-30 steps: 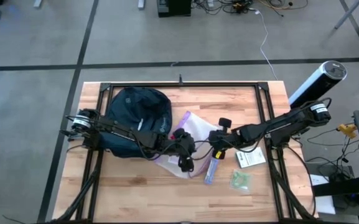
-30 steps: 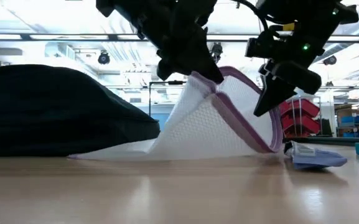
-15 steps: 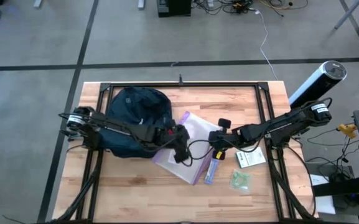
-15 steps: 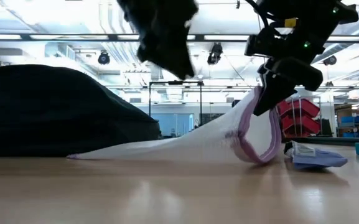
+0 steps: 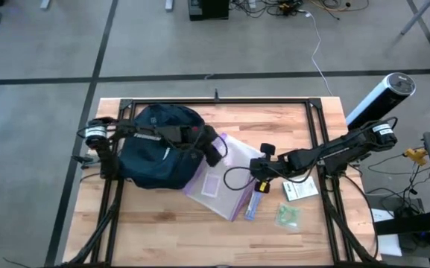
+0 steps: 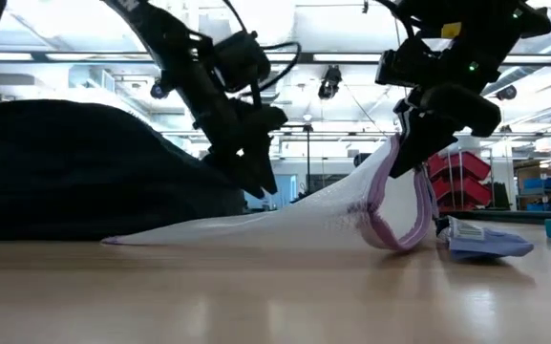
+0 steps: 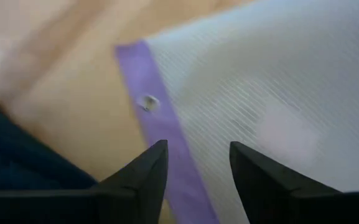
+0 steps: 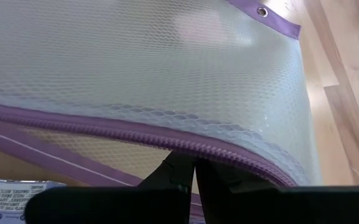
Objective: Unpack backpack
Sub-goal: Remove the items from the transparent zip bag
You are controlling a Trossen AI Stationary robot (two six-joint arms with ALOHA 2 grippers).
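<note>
Two arms are working the unpacking: one item, a clear mesh zip pouch with purple edging (image 5: 218,176), is already lying out on the wooden desk (image 5: 162,223), and I judge the next move calls for closing the left claw on the pouch. Left claw (image 5: 213,151) is hovering with its fingers spread and empty, just beside the rounded dark navy fabric backpack (image 5: 159,141), which is sitting behind it on the arm's own side. Right claw (image 8: 188,171) is pinching the pouch's purple zip edge, holding that side raised, well apart from the backpack.

no readable text, labels too blurred
</note>
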